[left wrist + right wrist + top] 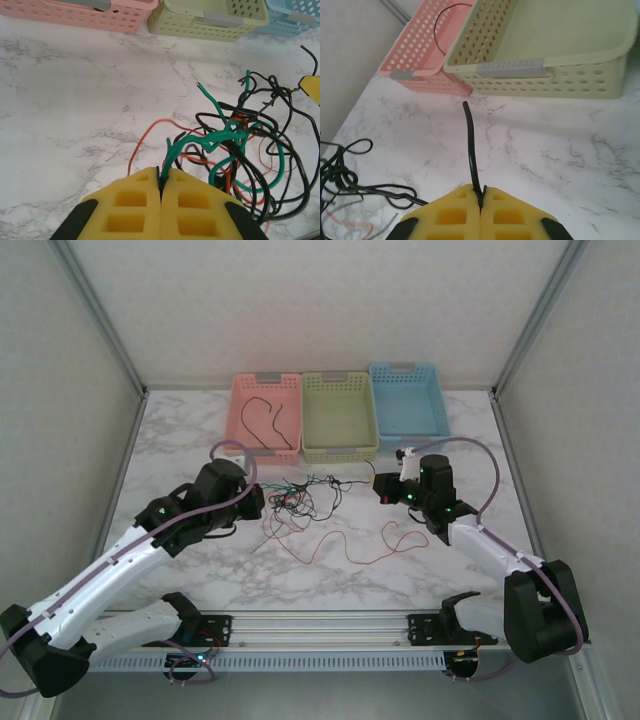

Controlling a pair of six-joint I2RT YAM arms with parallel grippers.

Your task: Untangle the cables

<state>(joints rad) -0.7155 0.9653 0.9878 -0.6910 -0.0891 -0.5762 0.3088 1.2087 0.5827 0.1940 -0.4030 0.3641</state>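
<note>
The cables [300,498] lie in a tangle of thin black, green and orange wires mid-table, between my two grippers. My left gripper [262,502] sits at the tangle's left side. In the left wrist view this gripper [161,177] is shut on a green cable [220,135] that runs into the knot of black cables [280,150]. At the tangle's right, my right gripper [378,487] is shut on a black cable [470,145], whose free end sticks up past the jaws [481,197]. A long orange cable [350,550] loops toward the near side.
Three baskets stand in a row at the back: pink [236,415], green [340,452] and blue [410,437]. A black cable [270,415] lies in the pink one. Marble tabletop stretches bare in front of the tangle, and enclosure walls stand on both sides.
</note>
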